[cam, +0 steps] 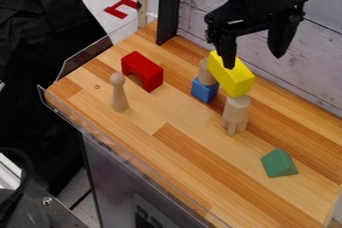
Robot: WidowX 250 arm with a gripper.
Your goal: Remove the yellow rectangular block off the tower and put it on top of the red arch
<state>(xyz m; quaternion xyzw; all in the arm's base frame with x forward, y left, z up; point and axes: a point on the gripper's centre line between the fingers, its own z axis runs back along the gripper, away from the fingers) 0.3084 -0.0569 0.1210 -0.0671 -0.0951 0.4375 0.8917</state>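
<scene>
Camera view: tool (254,62) is hanging spread above the yellow block (235,79), probably for straddling it. Block's bridging wooden cylinder (206,73) and peg (235,113), right of centre; red arch (147,70) is standing legs-down at left, offering a flat seat.

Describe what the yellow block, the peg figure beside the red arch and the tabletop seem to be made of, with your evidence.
Yellow block: probably painted wood; even, opaque colour.
Peg figure: apparently bare wood, pale tan and unpainted.
Tabletop: wood or wood-look laminate, smooth finish; joined strips with streaky grain.
</scene>
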